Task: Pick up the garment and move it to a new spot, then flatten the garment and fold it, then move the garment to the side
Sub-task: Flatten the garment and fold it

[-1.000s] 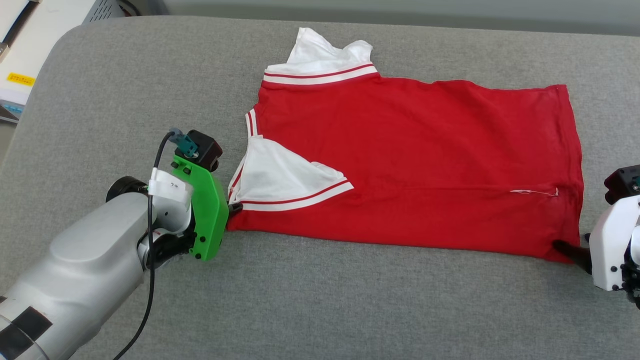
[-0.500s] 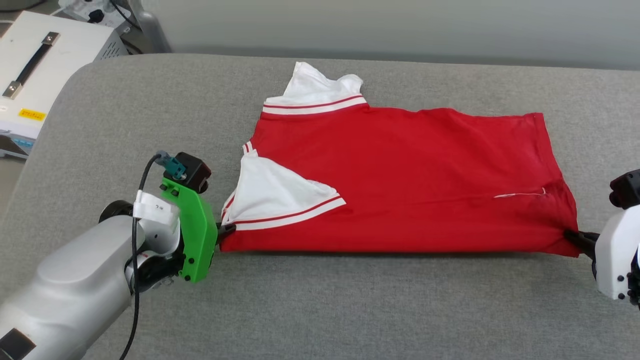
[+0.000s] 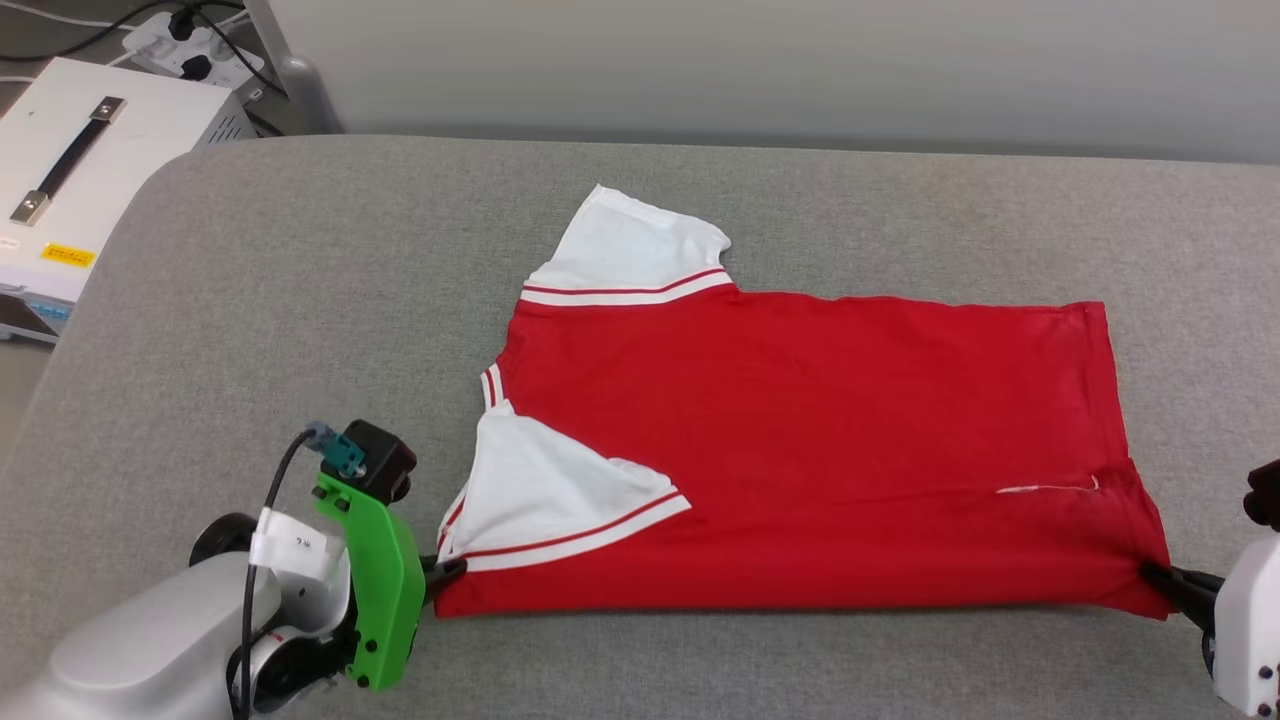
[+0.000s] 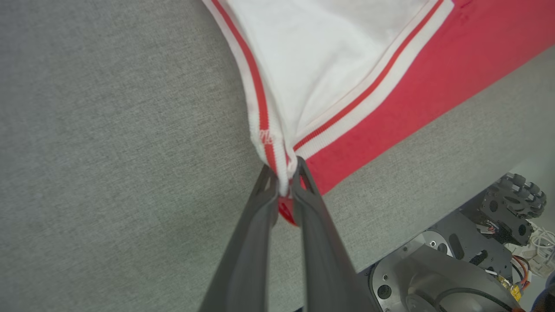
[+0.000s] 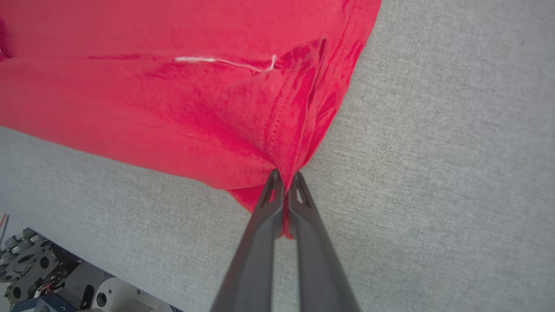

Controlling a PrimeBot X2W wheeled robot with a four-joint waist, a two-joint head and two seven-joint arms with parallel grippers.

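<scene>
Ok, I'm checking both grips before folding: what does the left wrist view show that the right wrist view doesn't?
Left wrist: the left gripper shut on the garment at its white sleeve with striped trim. Right wrist: the right gripper shut on a red hem corner near a loose white thread. Both: red fabric, the grey surface, and the robot's base.

Silver forearm point(image 3: 140, 650), green bracket point(image 3: 385, 590) beside it, black screws. Above the bracket: black camera block point(image 3: 382, 468), teal plug point(image 3: 345, 455). Left of the bracket: black cable point(image 3: 244, 620), white tag point(image 3: 295, 545). Far right of the bracket: white housing point(image 3: 1250, 640). Dark slotted fingers point(image 4: 256, 242).
</scene>
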